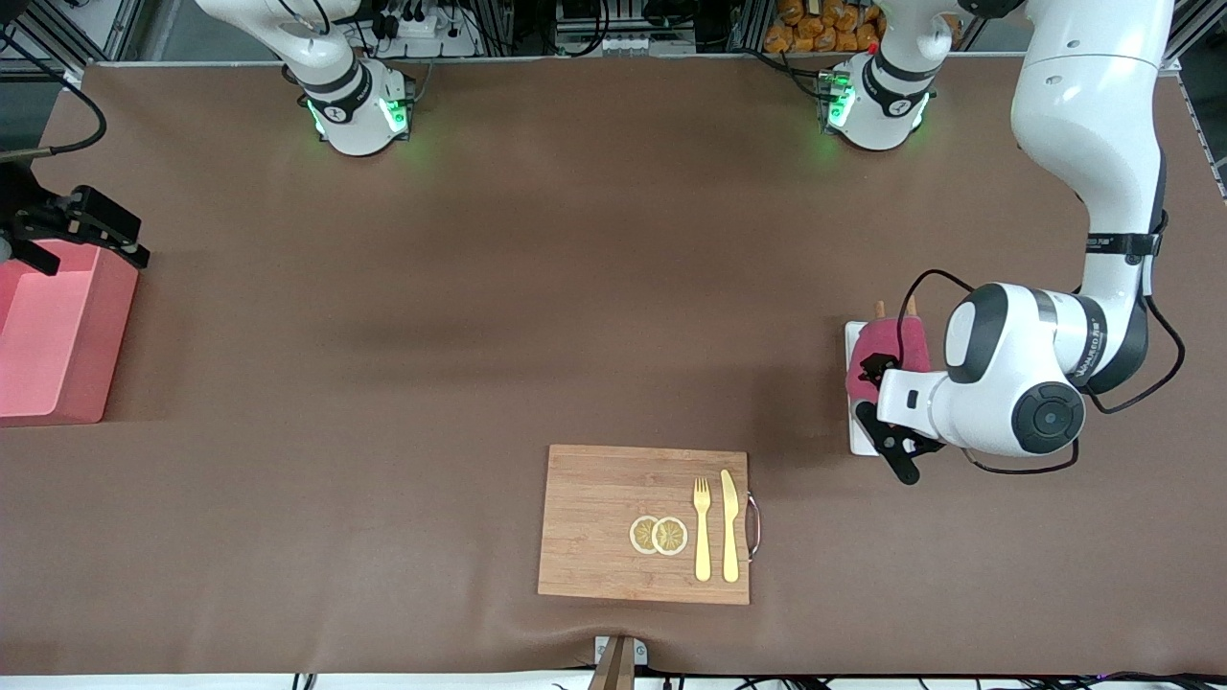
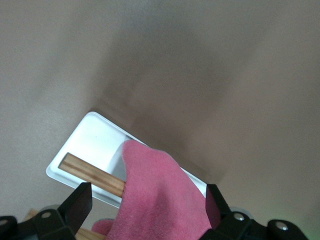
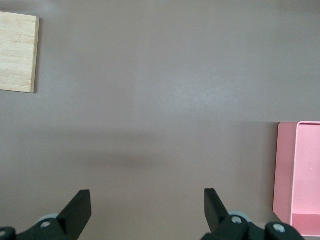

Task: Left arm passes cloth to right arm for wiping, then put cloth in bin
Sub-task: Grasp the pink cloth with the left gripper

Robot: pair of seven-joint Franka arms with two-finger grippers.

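**Cloth on Tray, Both Grippers Open**

At the left arm's end of the table, the white tray [image 1: 854,383] is lying flat on the brown table [image 1: 479,287], and the cloth [image 1: 887,350] is resting on it, draped over two wooden sticks [image 2: 92,174]. The left gripper [image 1: 877,398] is hovering directly over the cloth — its fingers [image 2: 77,205] are standing wide apart, one on each side of the crimson fabric, and are gripping nothing.

From the cloth, the wooden board [image 1: 613,522] is lying at about 8 o'clock in the front view, nearer to the front camera. On the board, two lemon slices [image 1: 659,535] are overlapping, with a golden fork [image 1: 702,527] just beside them and a golden knife [image 1: 729,525] beside the fork.

At the right arm's end of the table, roughly 9 o'clock from the cloth, the bin [image 1: 48,331] is standing upright. The right gripper [image 1: 72,230] is waiting above the table by the bin's rim — its fingers [image 3: 80,210] are spread open and holding nothing.
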